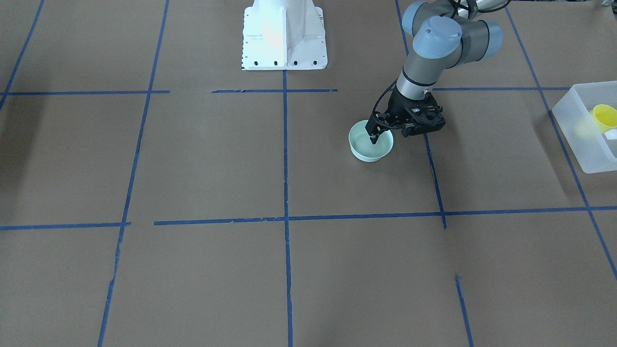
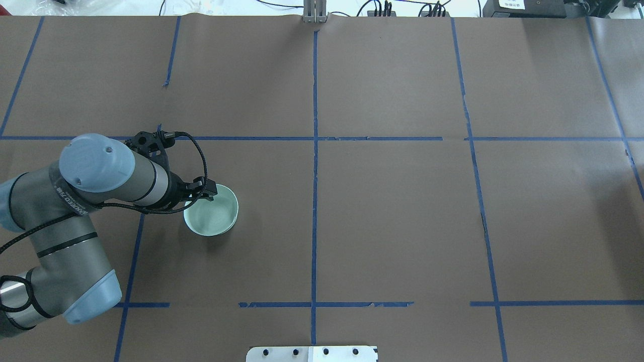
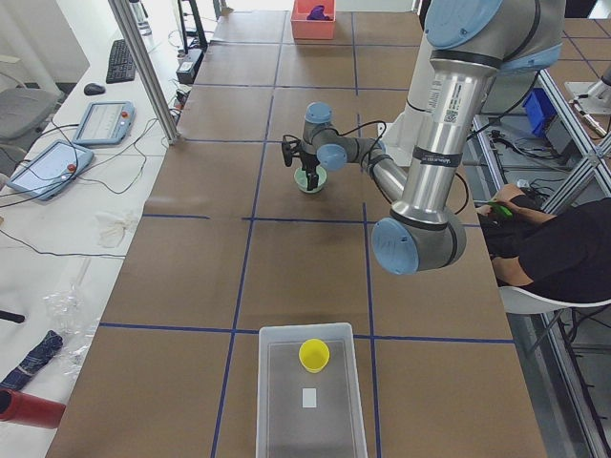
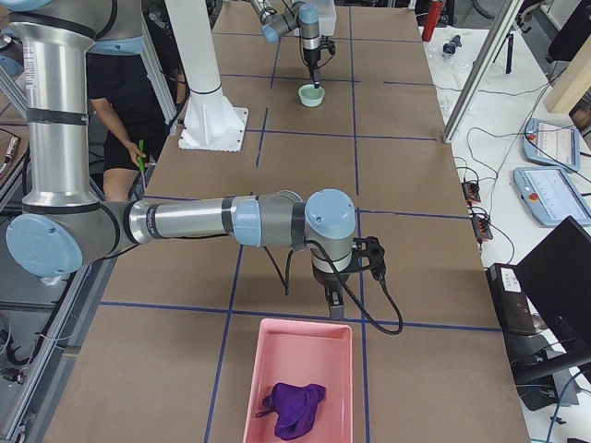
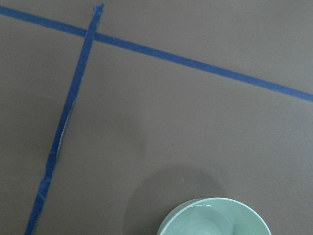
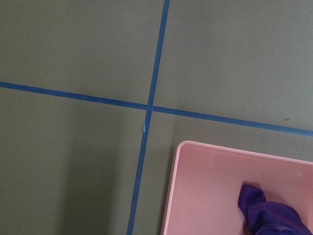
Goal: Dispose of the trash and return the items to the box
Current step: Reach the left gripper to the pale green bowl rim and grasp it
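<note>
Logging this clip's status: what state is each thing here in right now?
tub: open, no lid.
cup: inside the tub.
bowl: upright, empty, outside the tub.
left pincer: down at bowl's rim; open or shut unclear.
pink tray: holds purple cloth.
right pincer: beside pink tray; open or shut unclear.

This is a robotics lab. A wide desk (image 2: 392, 226) is covered in brown paper and marked into a grid with blue tape lines (image 2: 314, 201), and grey jointed industrial arms (image 3: 449, 95) rise from a white bolted metal base (image 1: 284, 38) at its edge. Along the sides are aluminium frame posts (image 3: 146, 72), touch-screen teach pendants (image 3: 48, 170) on a white bench (image 3: 57, 286), a keyboard (image 3: 120, 60), a dark monitor (image 4: 559, 277) and bundles of cables (image 2: 383, 7). A person (image 3: 563, 248) sits just beside the rig.
</note>
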Motion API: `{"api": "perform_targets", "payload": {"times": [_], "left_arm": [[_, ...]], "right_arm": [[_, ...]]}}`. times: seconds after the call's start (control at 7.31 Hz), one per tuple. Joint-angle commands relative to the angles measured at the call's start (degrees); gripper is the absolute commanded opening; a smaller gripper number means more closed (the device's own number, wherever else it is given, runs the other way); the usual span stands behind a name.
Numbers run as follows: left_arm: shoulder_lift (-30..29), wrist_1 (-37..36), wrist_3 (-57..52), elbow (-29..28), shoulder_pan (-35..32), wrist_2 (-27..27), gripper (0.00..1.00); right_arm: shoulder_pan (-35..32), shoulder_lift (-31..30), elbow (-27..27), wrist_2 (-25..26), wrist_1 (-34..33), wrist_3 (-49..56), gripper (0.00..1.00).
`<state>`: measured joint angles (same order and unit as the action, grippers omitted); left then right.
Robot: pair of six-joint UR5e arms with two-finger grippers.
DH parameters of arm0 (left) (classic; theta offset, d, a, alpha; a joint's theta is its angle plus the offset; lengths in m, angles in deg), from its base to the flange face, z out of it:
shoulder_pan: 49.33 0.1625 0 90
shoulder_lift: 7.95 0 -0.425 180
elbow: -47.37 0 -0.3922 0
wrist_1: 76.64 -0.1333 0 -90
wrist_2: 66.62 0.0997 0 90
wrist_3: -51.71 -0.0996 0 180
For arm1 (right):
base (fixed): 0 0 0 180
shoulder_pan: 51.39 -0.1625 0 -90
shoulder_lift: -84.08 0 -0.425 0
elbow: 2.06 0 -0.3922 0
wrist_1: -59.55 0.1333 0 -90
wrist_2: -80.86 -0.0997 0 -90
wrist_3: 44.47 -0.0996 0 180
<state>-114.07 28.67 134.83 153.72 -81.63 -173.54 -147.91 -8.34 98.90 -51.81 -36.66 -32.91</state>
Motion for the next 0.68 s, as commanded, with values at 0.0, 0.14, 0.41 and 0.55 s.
{"api": "perform_targets", "payload": {"times": [0.0, 0.14, 0.41, 0.55], "left_arm": [[-0.14, 1.03, 0.2, -2.18, 1.28, 0.04, 0.94], [-0.05, 2.35, 0.29, -3.32, 1.54, 0.04, 0.9], [0.04, 2.89, 0.29, -2.72, 1.46, -0.49, 0.57], [0.12, 2.89, 0.29, -2.55, 1.37, -0.58, 0.2]], "right_arm": [[0.19, 0.4, 0.38, -1.27, -0.12, 0.05, 1.0], [0.36, 0.31, 0.3, -1.89, -0.03, 0.05, 1.0], [1.51, -0.04, 0.3, -1.89, -0.21, -0.39, 1.0], [1.68, -0.04, 0.38, -1.81, -0.21, -0.3, 1.0]]}}
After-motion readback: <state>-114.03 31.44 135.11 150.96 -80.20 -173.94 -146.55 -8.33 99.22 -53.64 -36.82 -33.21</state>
